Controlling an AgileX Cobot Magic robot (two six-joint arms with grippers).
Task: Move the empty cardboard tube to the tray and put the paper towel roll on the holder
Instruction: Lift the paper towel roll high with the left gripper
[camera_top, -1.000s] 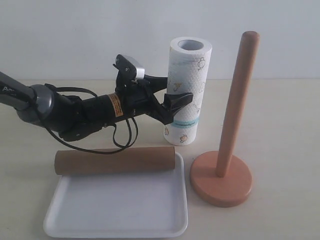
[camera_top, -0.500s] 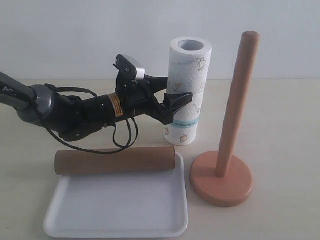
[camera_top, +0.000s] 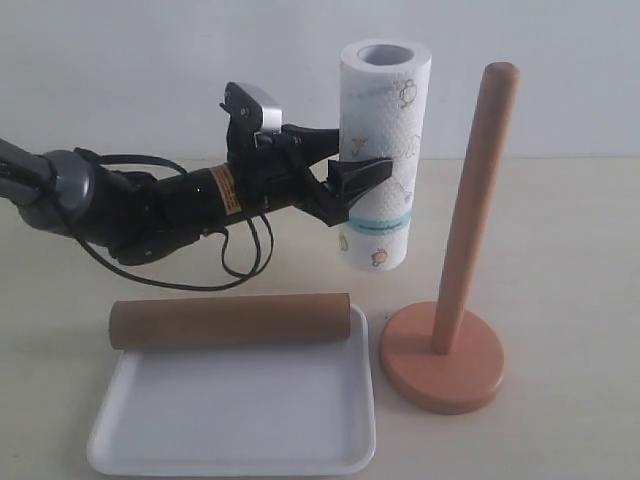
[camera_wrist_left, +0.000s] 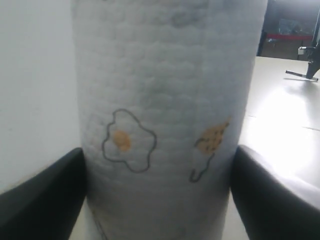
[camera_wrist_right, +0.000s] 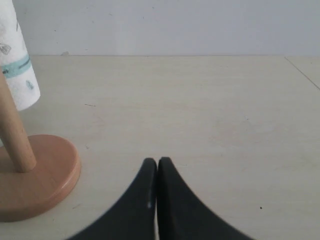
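One pale tabletop (camera_top: 560, 230). Near left, one flat glossy white square tray (camera_top: 240, 410), with one long brown cardboard tube (camera_top: 230, 321) lying along its far edge. One white printed paper towel roll (camera_top: 382, 140) is upright, clamped in the left gripper (camera_top: 352, 160), just left of the one tall wooden holder (camera_top: 458, 260). The right gripper (camera_wrist_right: 157, 172) is pressed together, empty.

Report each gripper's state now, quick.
Left gripper: shut on the thick white embossed paper towel roll.
Right gripper: shut, holding nothing.

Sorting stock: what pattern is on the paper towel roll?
White embossed paper towel roll with small yellow-orange cartoon prints; clearest in the left wrist view.
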